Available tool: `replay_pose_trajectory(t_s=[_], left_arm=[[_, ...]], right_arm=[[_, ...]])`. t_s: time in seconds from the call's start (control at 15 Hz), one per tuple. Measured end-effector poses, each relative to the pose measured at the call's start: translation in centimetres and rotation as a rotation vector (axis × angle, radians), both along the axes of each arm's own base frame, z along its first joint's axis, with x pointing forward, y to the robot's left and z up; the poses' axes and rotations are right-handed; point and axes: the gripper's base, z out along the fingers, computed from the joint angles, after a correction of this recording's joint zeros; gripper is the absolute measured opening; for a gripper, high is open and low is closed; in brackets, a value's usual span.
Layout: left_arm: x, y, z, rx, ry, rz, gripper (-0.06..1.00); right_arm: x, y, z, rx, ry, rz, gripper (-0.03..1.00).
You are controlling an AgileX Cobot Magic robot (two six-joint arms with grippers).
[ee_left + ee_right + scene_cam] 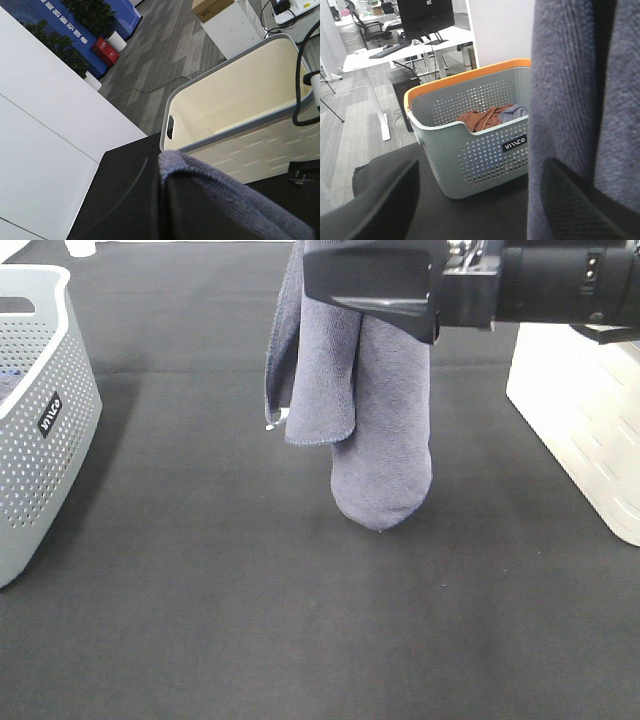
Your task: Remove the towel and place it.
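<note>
Brightly and evenly lit from overhead. Faint, soft shadow on the black cloth tabletop beside the pale green perforated plastic basket at 9 o'clock. Slightly washed out on the cream plastic bin at 3 o'clock. Softly blurred close up on the grey-lavender microfibre towel in both wrist views.

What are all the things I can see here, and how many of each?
grey-lavender microfibre towel: one, grey-lavender, hanging in the air over the middle of the table
perforated grey-green plastic basket: one, grey-green, left side
crumpled rust-orange cloth: one, rust-orange, inside the grey-green basket
crumpled grey-blue cloth: one, grey-blue, beside it in that basket
smooth cream plastic basket: one, cream, right side
black fabric table cover: one, black, under both baskets
left gripper: one, black, shut on the towel
right gripper: one, black, open, next to the towel
</note>
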Motion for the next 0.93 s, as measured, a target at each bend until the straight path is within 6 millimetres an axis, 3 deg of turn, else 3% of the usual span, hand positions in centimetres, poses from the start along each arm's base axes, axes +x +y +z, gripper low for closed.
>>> replay_pose_trajectory(t_s=[0.53, 0.93], left_arm=[[0.1, 0.1, -0.1, 0.028, -0.017, 0.007, 0.00], [0.1, 0.1, -0.2, 0.035, -0.018, 0.005, 0.00]], right_arm=[[0.6, -0.6, -0.8, -0.126, -0.009, -0.084, 0.67], [0.1, -0.8, -2.1, -0.235, 0.102, -0.054, 0.66]])
